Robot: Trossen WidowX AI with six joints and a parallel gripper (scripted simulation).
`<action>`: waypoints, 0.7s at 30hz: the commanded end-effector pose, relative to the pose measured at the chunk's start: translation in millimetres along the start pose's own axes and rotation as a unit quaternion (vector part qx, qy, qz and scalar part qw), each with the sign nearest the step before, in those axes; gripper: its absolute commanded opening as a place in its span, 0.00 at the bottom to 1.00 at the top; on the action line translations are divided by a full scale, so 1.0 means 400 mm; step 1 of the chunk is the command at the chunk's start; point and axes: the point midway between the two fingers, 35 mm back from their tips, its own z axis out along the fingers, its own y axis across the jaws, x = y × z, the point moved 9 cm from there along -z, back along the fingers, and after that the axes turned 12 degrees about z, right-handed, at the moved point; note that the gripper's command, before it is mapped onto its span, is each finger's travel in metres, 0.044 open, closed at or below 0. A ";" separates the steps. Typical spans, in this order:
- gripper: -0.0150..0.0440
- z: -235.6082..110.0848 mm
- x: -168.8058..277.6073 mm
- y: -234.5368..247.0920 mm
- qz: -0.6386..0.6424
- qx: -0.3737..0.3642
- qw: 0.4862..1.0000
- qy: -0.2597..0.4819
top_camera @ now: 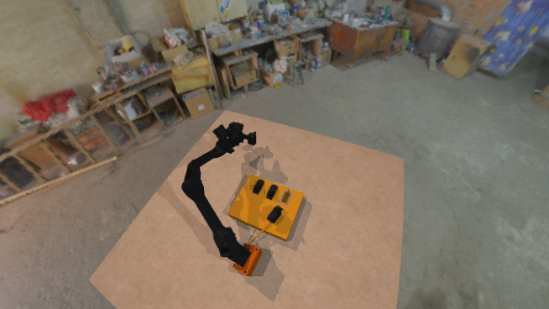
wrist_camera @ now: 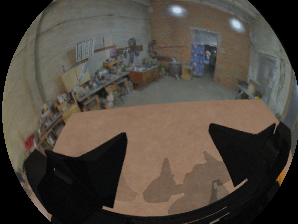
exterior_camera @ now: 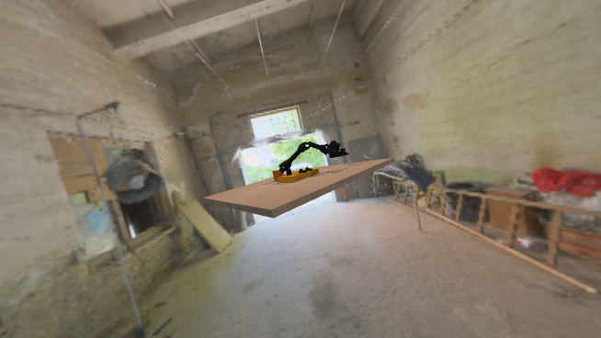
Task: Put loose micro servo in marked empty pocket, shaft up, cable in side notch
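counter (top_camera: 344,235) carries deck (top_camera: 252,207) | my arm (top_camera: 201,197) raised, reaching past deck's far-left corner | servo (top_camera: 274,213) loose on deck, near side, apart from marked pocket (top_camera: 286,196) | tool (top_camera: 245,138) fingers wide apart, holding nothing

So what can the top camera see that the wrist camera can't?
Only the top view shows the whole orange deck, two seated servos, the loose servo, the empty pocket and the arm's orange base. Only the wrist view shows the tool's two fingers up close, spread wide with nothing between them. Both show the brown board and the cluttered benches behind.
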 end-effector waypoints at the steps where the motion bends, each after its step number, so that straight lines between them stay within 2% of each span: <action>1: 1.00 0.002 -0.021 -0.068 -0.032 0.043 0.998 0.021; 11: 1.00 -0.032 -0.103 -0.292 -0.107 0.173 0.974 0.104; 21: 1.00 -0.142 -0.171 -0.522 -0.138 0.279 0.923 0.228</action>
